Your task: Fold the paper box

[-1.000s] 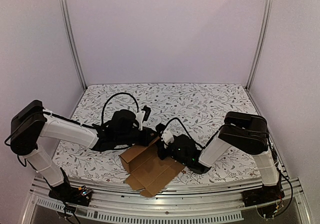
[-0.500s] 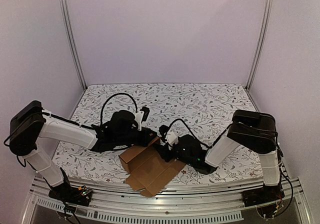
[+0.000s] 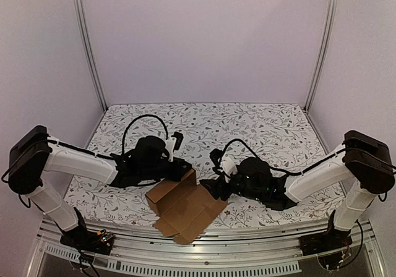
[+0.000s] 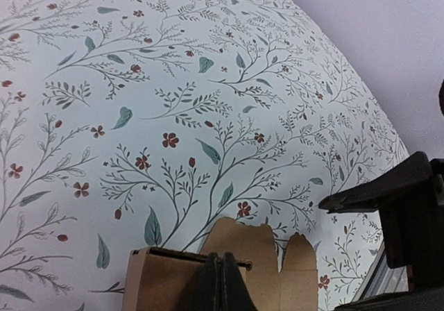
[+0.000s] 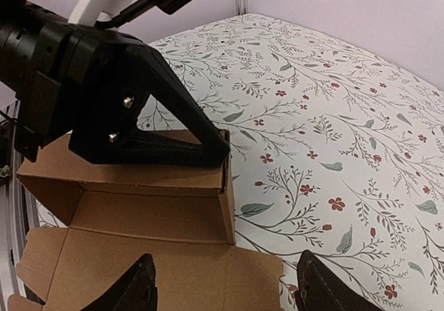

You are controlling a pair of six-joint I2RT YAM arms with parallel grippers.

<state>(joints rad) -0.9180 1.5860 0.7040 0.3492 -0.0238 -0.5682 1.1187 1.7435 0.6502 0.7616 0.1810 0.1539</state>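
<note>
The paper box (image 3: 185, 206) lies at the near edge of the table (image 3: 260, 128). It is plain brown cardboard, with flat flaps spread toward the front and one wall raised upright behind them. The right gripper (image 5: 222, 287) hovers over the flat panel, fingers wide apart, holding nothing. The left gripper (image 4: 220, 273) is pinched closed on the raised wall's top edge.

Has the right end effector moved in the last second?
Yes. The right end effector has shifted rightward, toward the right frame post, backing off the paper box.
</note>
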